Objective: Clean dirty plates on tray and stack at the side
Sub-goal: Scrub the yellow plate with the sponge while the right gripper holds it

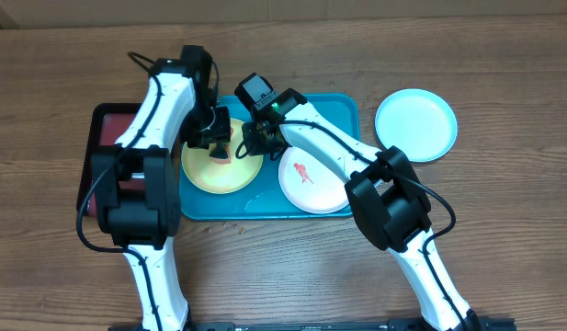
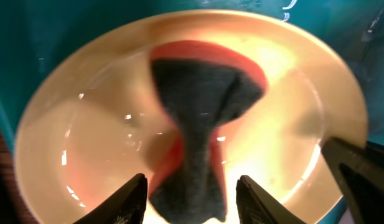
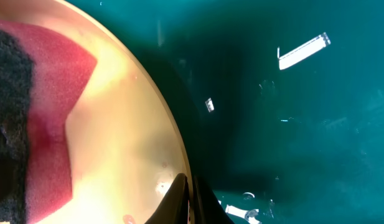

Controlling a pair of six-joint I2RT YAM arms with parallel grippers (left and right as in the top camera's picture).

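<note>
The yellow-green plate [image 1: 219, 175] lies on the left half of the teal tray [image 1: 338, 106]. My left gripper [image 1: 214, 138] is over it, open around a red sponge with a dark scouring side [image 1: 220, 153]. In the left wrist view the sponge [image 2: 201, 99] sits between the fingers [image 2: 193, 190] against the plate [image 2: 86, 143]. My right gripper [image 1: 251, 142] is shut on the plate's right rim; this shows in the right wrist view [image 3: 190, 193]. The white plate [image 1: 324, 188], with a red smear, lies on the tray's right half. The light blue plate [image 1: 415, 124] sits on the table to the right of the tray.
A dark red, black-rimmed tray [image 1: 104, 138] lies left of the teal tray, under my left arm. Small white reflections show on the wet tray floor [image 3: 272, 124] beside the yellow-green plate [image 3: 117, 124]. Bare wooden table surrounds the trays.
</note>
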